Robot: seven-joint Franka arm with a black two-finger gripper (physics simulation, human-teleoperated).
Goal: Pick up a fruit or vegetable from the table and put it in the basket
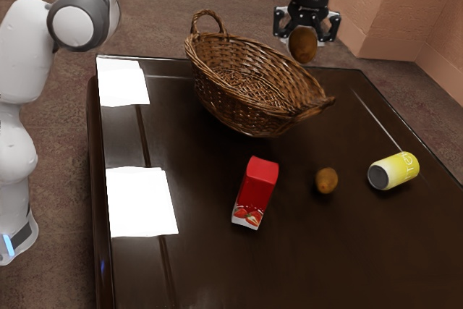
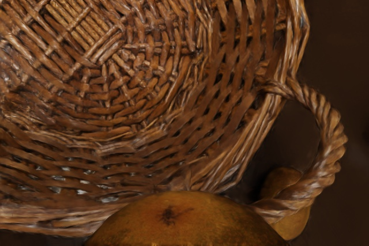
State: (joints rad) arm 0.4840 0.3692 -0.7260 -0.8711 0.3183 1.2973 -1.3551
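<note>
Brown fruit (image 1: pixel 303 45) grasped in the tool (image 1: pixel 307 37).
It hangs aloft, seemingly near the basket's (image 1: pixel 224 92) rim; a second fruit (image 1: pixel 326 180) lies on the desk (image 1: pixel 210 273).

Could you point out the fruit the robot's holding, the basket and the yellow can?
Held fruit (image 1: pixel 304 45): exterior view, middle of its brown skin.
Basket (image 2: pixel 334 136): wrist view, its twisted handle.
Yellow can (image 1: pixel 399 170): exterior view, its yellow side.
</note>
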